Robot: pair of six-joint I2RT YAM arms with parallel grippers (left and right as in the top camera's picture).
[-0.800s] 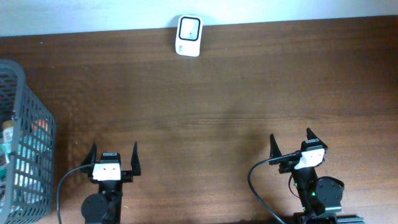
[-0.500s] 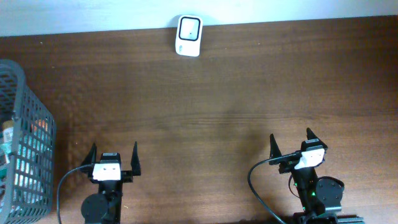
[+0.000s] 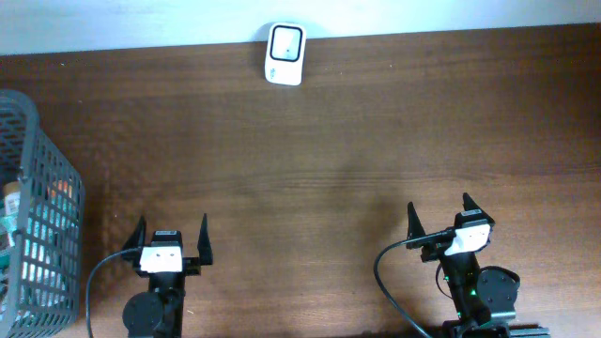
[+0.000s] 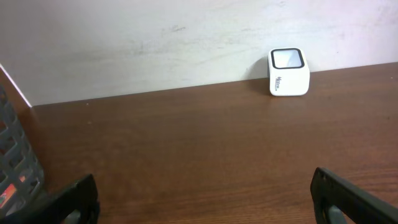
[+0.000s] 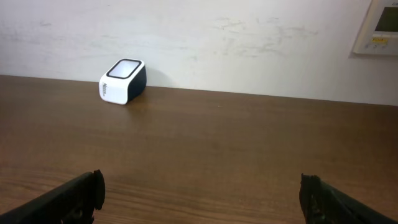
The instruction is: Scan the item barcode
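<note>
Two arms wait: my left gripper [image 3: 173,225] and right gripper [image 3: 439,205] gape wide, empty; the scanner [image 3: 285,53] sits by the far wall.

Scanner [image 3: 285,54]: white, far edge of table [image 3: 329,141].
Basket [image 3: 42,188]: grey, left side, items inside.
My left gripper [image 3: 173,227]: near, jaws wide, empty.
My right gripper [image 3: 439,208]: near right, same.

I saw the scanner [image 3: 285,53] at the table's [image 3: 329,141] far edge against the wall [image 3: 141,19], the basket [image 3: 47,216] holding items [image 3: 11,202] at the left edge, and the left gripper [image 3: 173,222] and right gripper [image 3: 439,202] at the near edge, well apart.
</note>
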